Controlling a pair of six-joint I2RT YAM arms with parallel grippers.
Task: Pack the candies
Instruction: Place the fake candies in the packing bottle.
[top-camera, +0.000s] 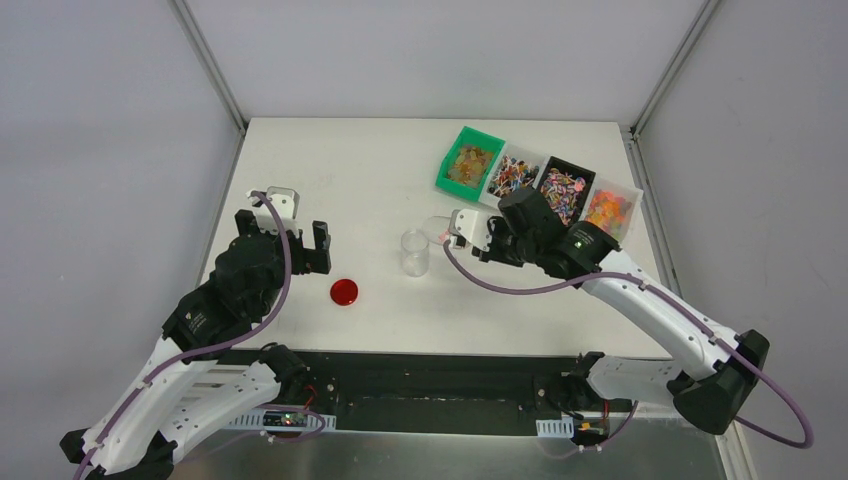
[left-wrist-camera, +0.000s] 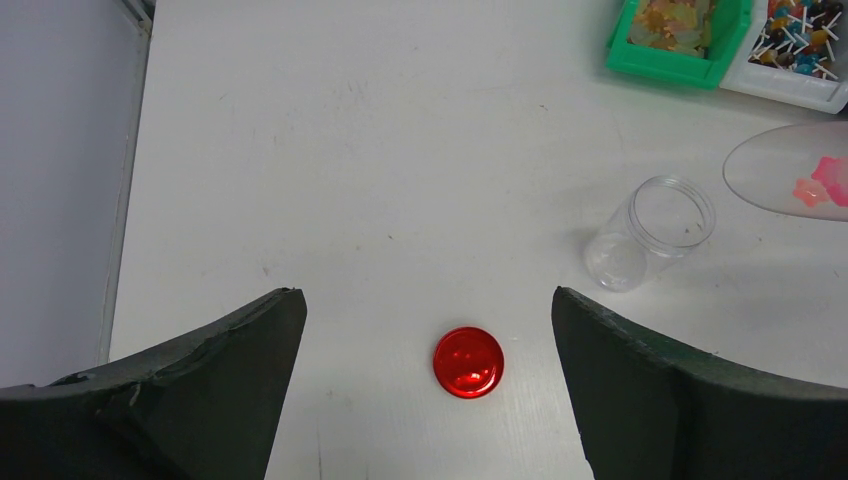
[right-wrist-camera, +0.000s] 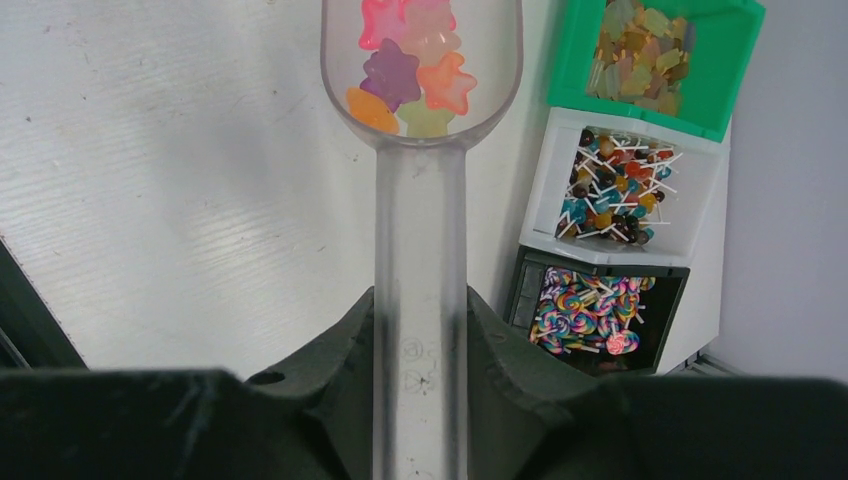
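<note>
My right gripper (top-camera: 482, 238) is shut on the handle of a clear plastic scoop (right-wrist-camera: 420, 250). Its bowl holds several star-shaped candies (right-wrist-camera: 415, 65) in pink, purple and orange. In the top view the scoop bowl (top-camera: 440, 230) hangs just right of and above the open clear jar (top-camera: 415, 252). The jar (left-wrist-camera: 650, 232) stands upright and looks empty. More candies fill the row of bins (top-camera: 540, 182) at the back right. My left gripper (top-camera: 283, 232) is open and empty, held above the table. The red lid (left-wrist-camera: 468, 362) lies flat below, between its fingers.
The bins are a green one (right-wrist-camera: 650, 50) with amber sweets, a white one (right-wrist-camera: 620, 185) with small lollipops, a black one (right-wrist-camera: 595, 310) with swirl lollipops, and a white one (top-camera: 610, 208) with orange sweets. The red lid (top-camera: 344, 292) lies left of the jar.
</note>
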